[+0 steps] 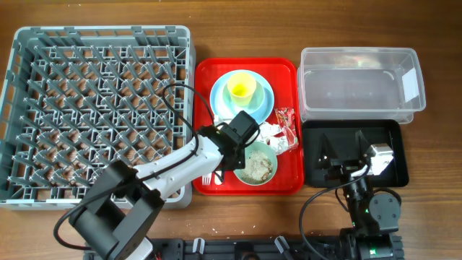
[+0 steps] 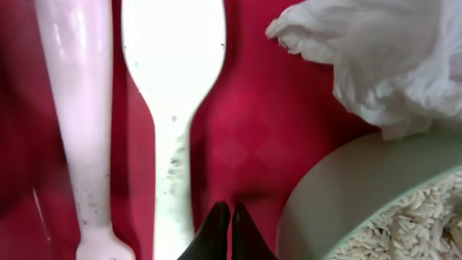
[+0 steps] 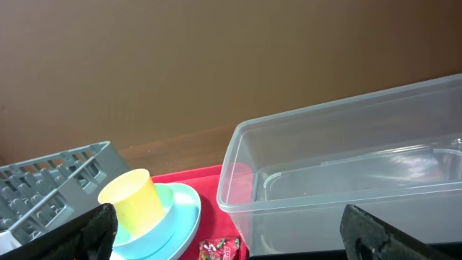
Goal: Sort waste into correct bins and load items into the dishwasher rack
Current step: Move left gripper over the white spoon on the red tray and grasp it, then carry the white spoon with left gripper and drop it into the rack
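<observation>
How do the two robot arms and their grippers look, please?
The left arm has a white link between black joints, with thin black cables looping alongside. The left gripper ends in slim black tips. The right arm is mostly black, with a silver-white block near its wrist; the right gripper has broad black fingers.

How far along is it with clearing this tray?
Nothing looks done: the dishwasher rack and clear tub hold nothing. The left gripper, shut, hovers over the white cutlery on the red tray. The plate, cup, bowl, napkin and wrapper are all left to move.
</observation>
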Robot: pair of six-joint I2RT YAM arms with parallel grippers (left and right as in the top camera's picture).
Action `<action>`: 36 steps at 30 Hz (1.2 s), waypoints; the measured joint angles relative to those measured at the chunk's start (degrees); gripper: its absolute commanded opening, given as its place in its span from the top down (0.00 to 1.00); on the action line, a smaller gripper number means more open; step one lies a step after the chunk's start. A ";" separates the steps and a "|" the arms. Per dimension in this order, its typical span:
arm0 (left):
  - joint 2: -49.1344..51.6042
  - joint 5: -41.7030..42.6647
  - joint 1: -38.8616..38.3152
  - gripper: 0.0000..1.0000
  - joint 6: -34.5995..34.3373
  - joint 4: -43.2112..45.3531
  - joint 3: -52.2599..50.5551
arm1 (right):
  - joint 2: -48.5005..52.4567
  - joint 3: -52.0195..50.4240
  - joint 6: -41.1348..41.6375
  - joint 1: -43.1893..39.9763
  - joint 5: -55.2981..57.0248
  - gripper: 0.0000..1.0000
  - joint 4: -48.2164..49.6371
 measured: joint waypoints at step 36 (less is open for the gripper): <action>-2.69 -11.23 0.00 0.69 6.69 0.81 0.02 | 0.00 0.00 0.00 0.00 0.00 0.00 0.00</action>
